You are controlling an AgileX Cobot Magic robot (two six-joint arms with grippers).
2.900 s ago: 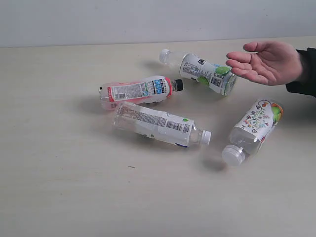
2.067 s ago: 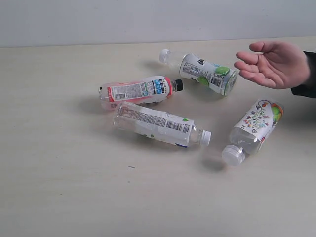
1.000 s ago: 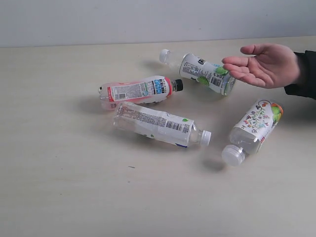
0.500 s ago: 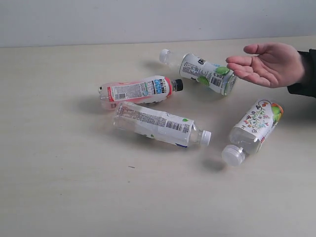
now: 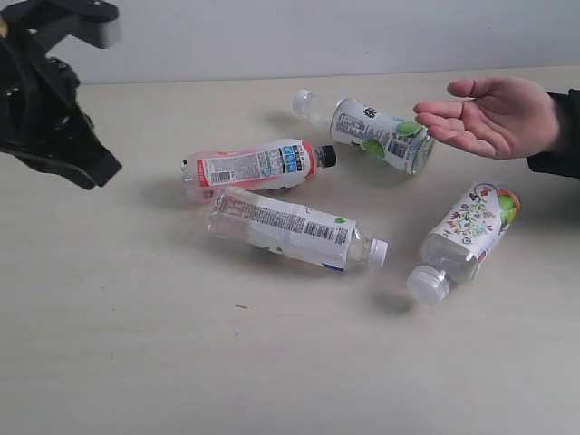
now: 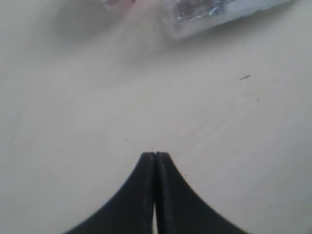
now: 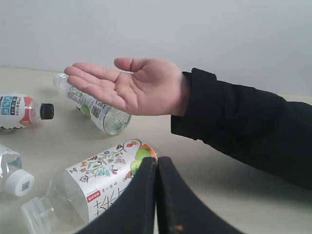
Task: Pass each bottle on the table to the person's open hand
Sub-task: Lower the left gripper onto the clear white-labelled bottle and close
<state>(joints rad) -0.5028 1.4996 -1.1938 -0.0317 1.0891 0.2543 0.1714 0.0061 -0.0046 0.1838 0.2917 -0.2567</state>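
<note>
Four bottles lie on their sides on the table [image 5: 181,362]. The pink-labelled, black-capped bottle [image 5: 254,166] lies beside the white printed one [image 5: 294,228]. The green-accented bottle [image 5: 376,132] rests at the back, just under the person's open hand [image 5: 494,113]. At the right lies the floral bottle [image 5: 467,237]. My left arm [image 5: 50,100] hangs at the far left, away from the bottles. Its gripper [image 6: 155,155] is shut and empty above bare table. My right gripper [image 7: 157,160] is also shut and empty, held above the table away from the floral bottle [image 7: 92,183] and pointing toward the hand [image 7: 131,87].
The person's dark sleeve [image 7: 243,126] reaches in from the right above the table. A pale wall [image 5: 290,36] runs along the table's far edge. Bare table stretches in front of the bottles.
My left arm has come into the exterior view at the upper left. The hand has wavered slightly above the green-accented bottle. The bottles have not moved.
</note>
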